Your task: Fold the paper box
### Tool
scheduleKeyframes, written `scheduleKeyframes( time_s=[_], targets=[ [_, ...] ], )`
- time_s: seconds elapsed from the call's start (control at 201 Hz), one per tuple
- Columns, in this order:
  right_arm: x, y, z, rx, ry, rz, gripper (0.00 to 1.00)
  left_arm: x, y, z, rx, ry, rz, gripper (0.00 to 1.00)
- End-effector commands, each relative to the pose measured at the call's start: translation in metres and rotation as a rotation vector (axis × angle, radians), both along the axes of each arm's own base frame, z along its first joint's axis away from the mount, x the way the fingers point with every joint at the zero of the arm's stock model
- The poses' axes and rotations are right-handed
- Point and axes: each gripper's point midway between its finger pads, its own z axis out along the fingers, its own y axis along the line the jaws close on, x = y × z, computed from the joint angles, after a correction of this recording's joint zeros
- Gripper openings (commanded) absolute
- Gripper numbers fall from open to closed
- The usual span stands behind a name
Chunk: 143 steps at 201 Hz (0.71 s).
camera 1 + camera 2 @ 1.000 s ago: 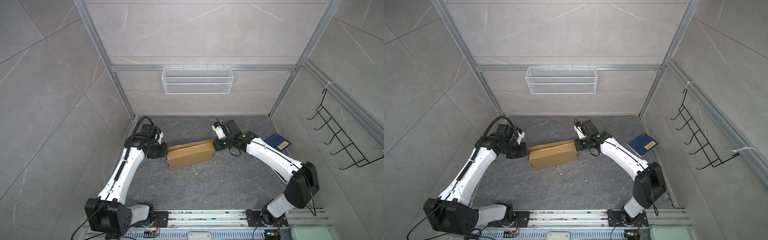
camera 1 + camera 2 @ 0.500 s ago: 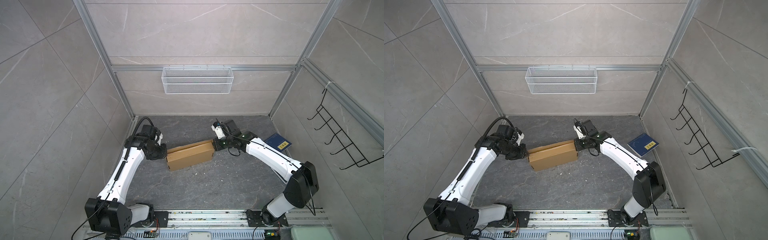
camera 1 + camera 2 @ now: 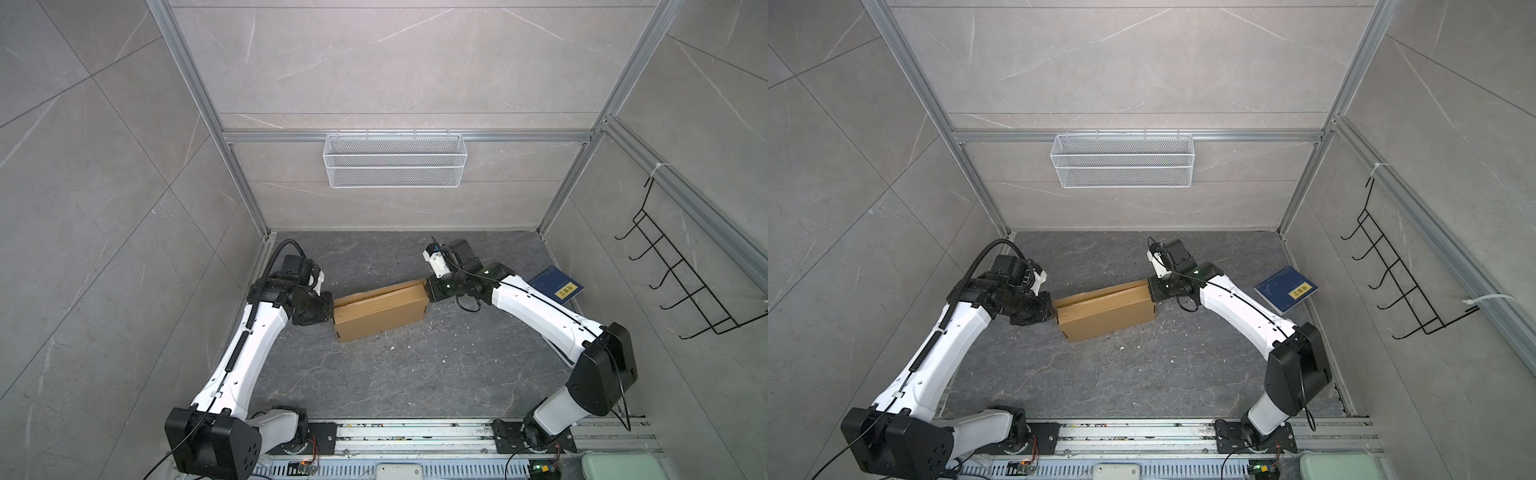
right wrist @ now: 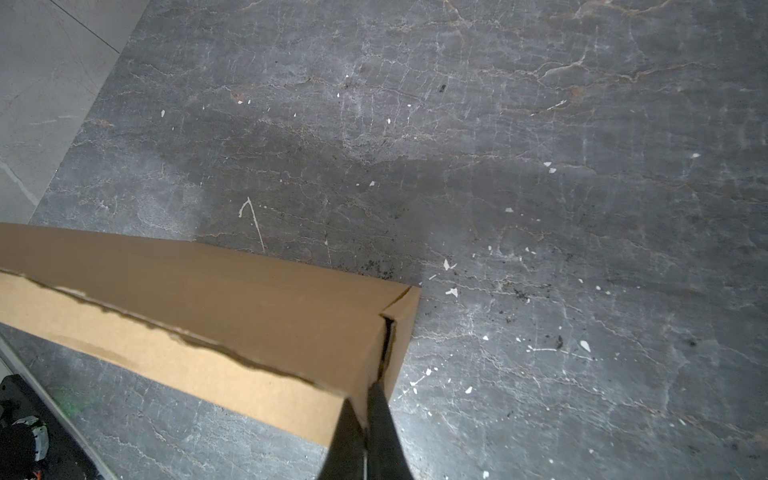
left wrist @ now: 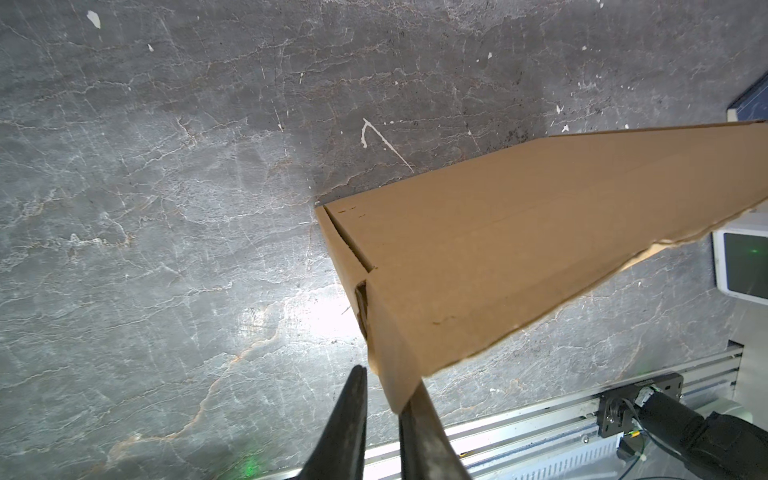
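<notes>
The paper box (image 3: 380, 309) (image 3: 1104, 309) is a long brown cardboard box lying slantwise on the dark stone floor, with its lid flap slightly raised along the far edge. My left gripper (image 3: 330, 307) (image 3: 1052, 309) is at its left end. In the left wrist view the left gripper (image 5: 388, 376) is open by a narrow gap, with the box's (image 5: 519, 232) end corner poking between the fingers and floor showing beside one finger (image 5: 353, 399). My right gripper (image 3: 427, 291) (image 3: 1149, 291) (image 4: 361, 395) is shut on the right end wall of the box (image 4: 208, 291).
A dark blue book (image 3: 557, 284) (image 3: 1285, 289) with a yellow label lies on the floor at the right wall. A white wire basket (image 3: 395, 160) hangs on the back wall and a black hook rack (image 3: 681, 282) on the right wall. The arms' base rail (image 3: 415, 432) runs along the front.
The left gripper's jaws have narrowed a little around the box's left end. The box and both arms have hardly moved.
</notes>
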Motion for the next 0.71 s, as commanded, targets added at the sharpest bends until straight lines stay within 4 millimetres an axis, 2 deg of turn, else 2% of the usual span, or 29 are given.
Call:
scheduleKeyframes(
  time_s=[0.0,0.468,0.707],
  targets=[
    [-0.0086,-0.0001,-0.0205,-0.032,0.085,-0.005,0.00,-0.0001,-0.0056,0.0020,-0.031,-0.011,0.017,0.19],
    [-0.0075,0.0005,-0.0202,-0.033,0.085,-0.002,0.00,0.0065,-0.0067,-0.0021,-0.015,-0.010,0.019,0.17],
    [-0.0068,0.0006,-0.0192,-0.034,0.081,-0.002,0.00,0.0041,0.0004,-0.0059,0.042,0.003,0.028,0.18]
  ],
)
